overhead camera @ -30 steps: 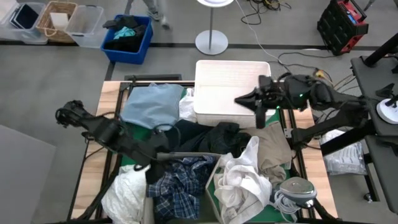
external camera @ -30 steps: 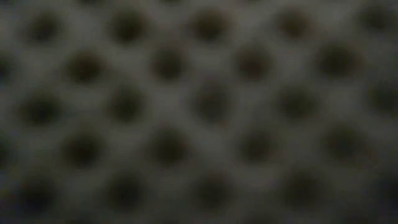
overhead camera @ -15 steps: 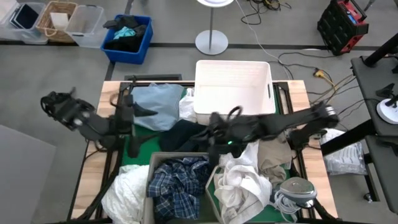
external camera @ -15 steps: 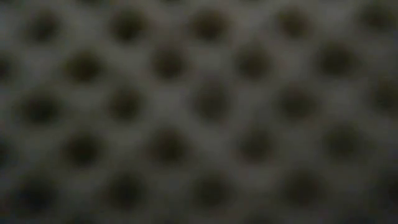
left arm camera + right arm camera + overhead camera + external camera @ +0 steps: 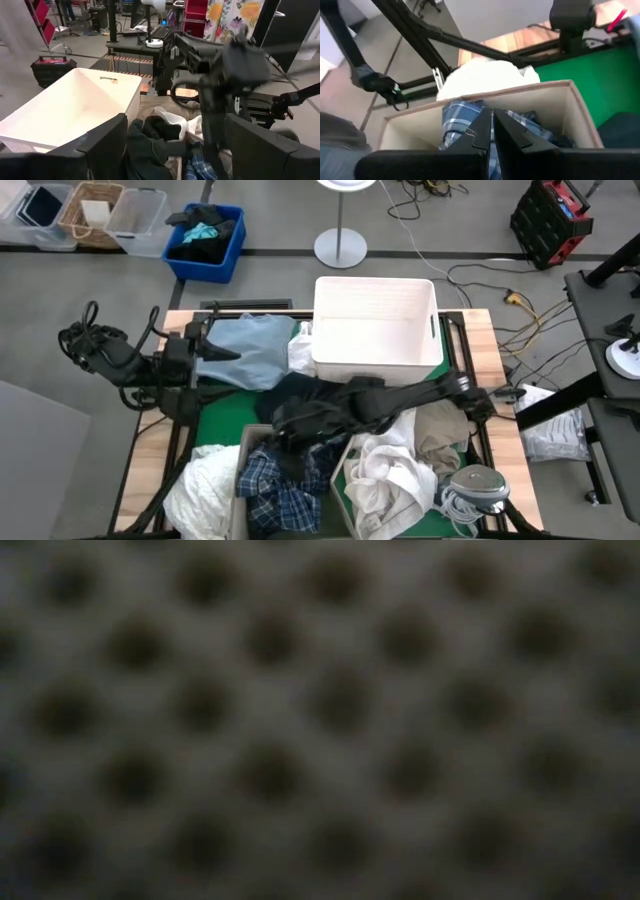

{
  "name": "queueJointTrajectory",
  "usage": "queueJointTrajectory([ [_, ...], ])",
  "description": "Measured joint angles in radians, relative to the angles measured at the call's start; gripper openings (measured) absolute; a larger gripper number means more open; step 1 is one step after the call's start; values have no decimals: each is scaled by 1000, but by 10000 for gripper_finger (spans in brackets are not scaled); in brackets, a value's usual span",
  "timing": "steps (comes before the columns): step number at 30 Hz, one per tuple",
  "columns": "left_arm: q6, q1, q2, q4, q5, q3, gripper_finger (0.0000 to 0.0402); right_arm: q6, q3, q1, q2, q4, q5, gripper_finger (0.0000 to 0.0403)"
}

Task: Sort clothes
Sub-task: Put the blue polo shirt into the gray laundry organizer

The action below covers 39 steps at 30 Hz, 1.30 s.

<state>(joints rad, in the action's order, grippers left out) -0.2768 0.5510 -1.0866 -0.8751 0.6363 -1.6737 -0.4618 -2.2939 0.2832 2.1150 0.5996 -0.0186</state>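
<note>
I'm looking down on a wooden table (image 5: 480, 330) in a workshop with a grey floor, cables trailing off at the upper right of the frame. A green mat (image 5: 215, 430) covers the table's middle and clothes are heaped across it.

My right gripper (image 5: 490, 132) first: the two dark fingers (image 5: 512, 135) are pressed almost together with only a thin slit between them, and nothing sits in that slit. From above, the right gripper is low in the centre of the frame, over the blue plaid shirt (image 5: 275, 480), which lies in the beige box (image 5: 520, 92). I take it that I'm poised there to pick or settle the plaid piece, though the overhead shot is smeared around the tip, so I can't swear whether it touches the cloth.

My left gripper (image 5: 172, 145) is spread wide, holding nothing, parked at the left of the overhead frame just beside the light blue shirt (image 5: 245, 350), out of the right arm's way.

Outward from there: dark denim jeans (image 5: 300, 395) in the centre, a white piece (image 5: 205, 485) at the lower left, cream fabric (image 5: 385, 470) lower right, and khaki (image 5: 440, 425) beside it. The white bin (image 5: 375, 330) at top centre holds nothing yet. The low camera shows only a blurred dotted pattern.
</note>
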Motion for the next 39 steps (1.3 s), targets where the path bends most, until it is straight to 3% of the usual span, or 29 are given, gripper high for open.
queueJointTrajectory([
  [2, 5, 0, 0, 0, 0, 0, 307, 0, -64, 0, 60, 18, 3, 13],
  [7, 7, 0, 6, -16, 0, 0, 307, -46, -28, 0, 87, -50, 47, 13],
  [17, 2, 0, 7, -72, -44, 0, 307, -19, -23, 27, 127, 148, 105, 13],
  [21, -25, 0, -1, -128, -114, 0, 307, -36, -15, 33, 142, 277, 90, 13],
  [28, -24, 17, -44, -310, -399, 23, 307, 2, -15, 32, 195, 315, 42, 13],
  [39, -84, 45, -57, -303, -411, 101, 307, 4, -53, 40, 263, 389, 53, 13],
])
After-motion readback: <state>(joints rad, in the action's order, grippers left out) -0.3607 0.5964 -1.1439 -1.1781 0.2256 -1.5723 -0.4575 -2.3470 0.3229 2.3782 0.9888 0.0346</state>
